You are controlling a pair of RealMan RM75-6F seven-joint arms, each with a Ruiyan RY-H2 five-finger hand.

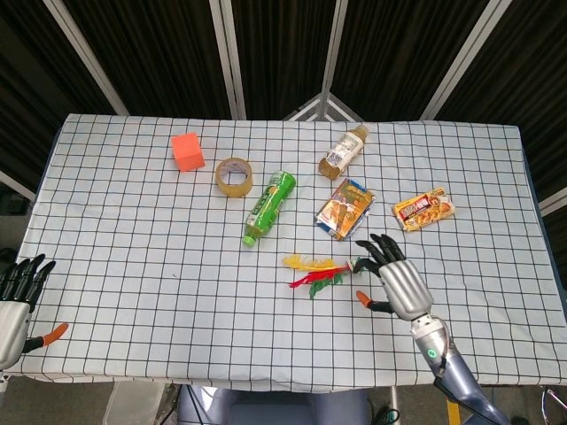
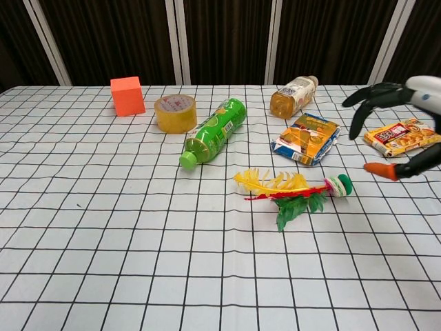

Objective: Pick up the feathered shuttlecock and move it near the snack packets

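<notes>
The feathered shuttlecock [image 1: 321, 271] [image 2: 289, 188] lies flat near the table's middle, yellow, red and green feathers pointing left, its green and white base at the right. My right hand [image 1: 394, 279] [image 2: 400, 127] hovers open just right of that base, fingers spread, holding nothing. Two snack packets lie beyond it: an orange and blue one [image 1: 345, 209] [image 2: 307, 138] and an orange one [image 1: 423, 210] [image 2: 402, 136] farther right. My left hand [image 1: 16, 301] stays open at the table's near left corner, seen only in the head view.
A green bottle [image 1: 269, 206] lies left of the shuttlecock, with a tape roll [image 1: 234, 176] and an orange cube [image 1: 187, 151] behind it. A brown bottle [image 1: 343, 151] lies at the back. The checkered table [image 1: 133, 266] has bare cloth along its front and left.
</notes>
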